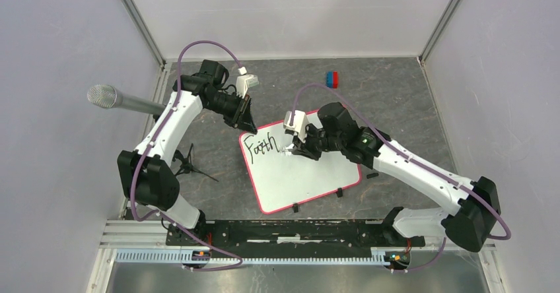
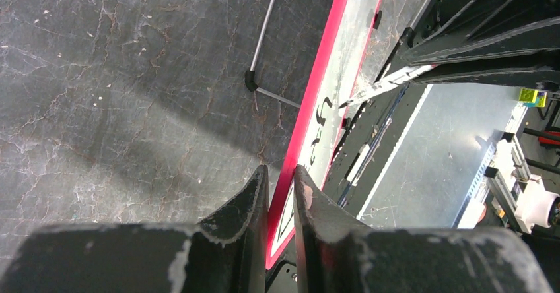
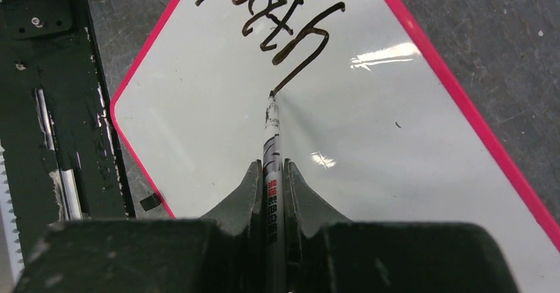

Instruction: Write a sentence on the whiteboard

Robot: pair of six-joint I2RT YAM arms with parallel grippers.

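The whiteboard (image 1: pixel 310 177) lies tilted on the grey tabletop, with a red-pink rim and black clips (image 1: pixel 339 193) on its near edge. Of the sentence, only the black word "Faith" (image 1: pixel 257 146) shows, near the board's upper left. My left gripper (image 1: pixel 245 118) is shut on the board's far left corner; in the left wrist view the red rim (image 2: pixel 317 88) runs between its fingers (image 2: pixel 280 177). My right gripper (image 3: pixel 272 167) is shut on a silver marker (image 3: pixel 271 134). The marker's tip touches the whiteboard (image 3: pixel 370 148) at the tail of the "h" in "Faith" (image 3: pixel 277 22).
A microphone (image 1: pixel 109 97) pokes in from the left, above a small black tripod (image 1: pixel 188 164). A red and blue block (image 1: pixel 332 78) lies at the back. A small black piece (image 1: pixel 372 175) sits right of the board. The black base rail (image 1: pixel 290 230) runs along the near edge.
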